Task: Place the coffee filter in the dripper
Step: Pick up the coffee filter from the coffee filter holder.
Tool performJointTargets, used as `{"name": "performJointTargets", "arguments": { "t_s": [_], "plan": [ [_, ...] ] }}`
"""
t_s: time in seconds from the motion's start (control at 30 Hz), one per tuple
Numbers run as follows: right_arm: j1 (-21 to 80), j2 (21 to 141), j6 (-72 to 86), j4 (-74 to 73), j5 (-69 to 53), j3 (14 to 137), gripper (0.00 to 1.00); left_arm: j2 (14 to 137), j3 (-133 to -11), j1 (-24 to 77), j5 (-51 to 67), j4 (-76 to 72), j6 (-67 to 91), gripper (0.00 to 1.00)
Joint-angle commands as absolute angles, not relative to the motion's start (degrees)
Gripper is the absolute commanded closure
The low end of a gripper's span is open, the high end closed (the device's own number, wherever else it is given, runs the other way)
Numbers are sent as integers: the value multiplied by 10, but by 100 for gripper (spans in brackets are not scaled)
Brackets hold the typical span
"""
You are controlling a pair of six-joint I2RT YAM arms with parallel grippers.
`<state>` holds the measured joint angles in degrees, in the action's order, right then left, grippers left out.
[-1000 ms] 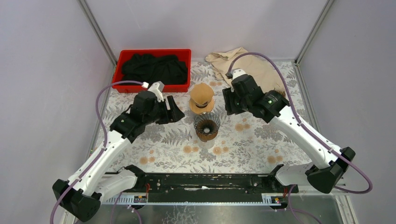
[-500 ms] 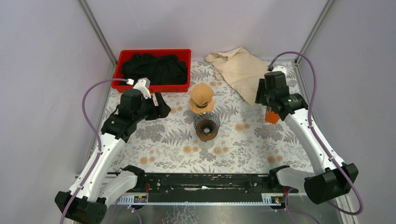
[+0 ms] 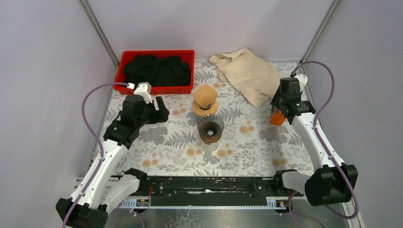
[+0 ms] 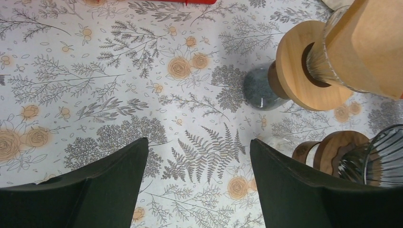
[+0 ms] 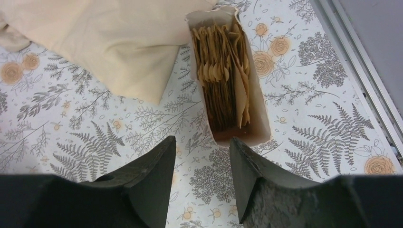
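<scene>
**Where is the filter?**
A stack of filters [image 5: 223, 76] stands on edge in an open box [image 5: 260, 114] at the far right of the desk [image 3: 247, 147], just beside the cloth [image 5: 109, 42]. One is already out.

**And your gripper?**
My right gripper [image 5: 202, 152] hangs over the box's near end, fingers apart, holding nothing. I judge it is lined up to come down on one sheet. My left gripper [image 4: 197, 152] is wide open and empty too. It sits well above the desk, left of the empty dripper [image 3: 210, 128], perhaps ready to steady it.

**Anything unclear?**
My left wrist view cuts that dripper off at its edge. Behind it, a second dripper [image 3: 205, 97] already carries a brown cone. I can't tell how tightly the sheets are packed. From above, my arm partly covers the box.
</scene>
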<state>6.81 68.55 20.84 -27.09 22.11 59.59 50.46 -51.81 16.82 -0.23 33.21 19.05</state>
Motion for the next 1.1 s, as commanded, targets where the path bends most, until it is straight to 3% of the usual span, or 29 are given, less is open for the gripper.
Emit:
{"name": "performJointTargets", "arguments": {
  "t_s": [0.0, 1.07],
  "plan": [
    [51, 688, 228, -226, 252, 583, 48, 495, -504, 165, -28, 288, 174, 14],
    [21, 712, 250, -153, 261, 526, 64, 490, -486, 163, -40, 287, 172, 11]
  ]
}}
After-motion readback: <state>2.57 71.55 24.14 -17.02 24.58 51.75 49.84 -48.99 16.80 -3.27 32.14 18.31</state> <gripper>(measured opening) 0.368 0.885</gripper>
